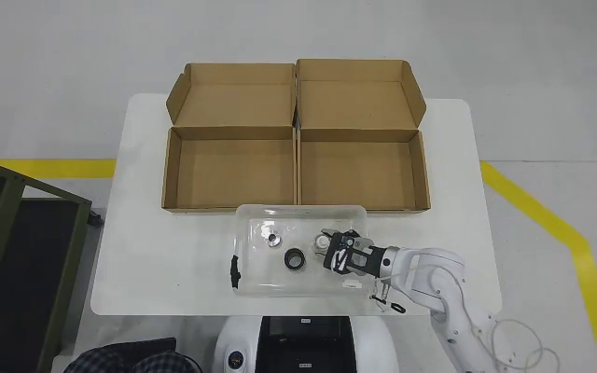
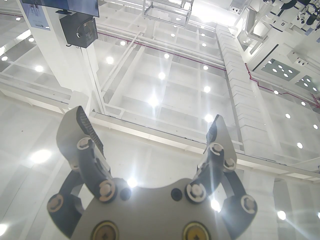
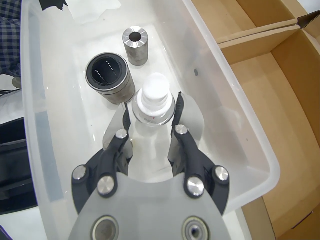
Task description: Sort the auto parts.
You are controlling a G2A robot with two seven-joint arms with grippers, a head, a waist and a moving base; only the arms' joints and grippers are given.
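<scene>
A clear plastic bin [image 1: 298,209] at the table's front holds three parts. A steel sleeve [image 3: 135,44] [image 1: 271,237] with a bored hole stands upright. Beside it is a larger black-lined linear bearing [image 3: 107,76] [image 1: 296,260]. Nearest the arm is a clear round part with a white stepped cap [image 3: 153,96] [image 1: 322,241], standing on the bin floor. My right gripper [image 3: 152,99] [image 1: 328,246] is down inside the bin, its fingers closing on both sides of that capped part. My left gripper [image 2: 150,121] is open, holds nothing and points up at the ceiling.
Two open cardboard boxes stand side by side just behind the bin, one on the left [image 1: 229,172] and one on the right [image 1: 356,174], lids folded back. The bin wall [image 3: 220,58] lies close to the right fingers. Black tape [image 1: 232,271] marks the bin's left end.
</scene>
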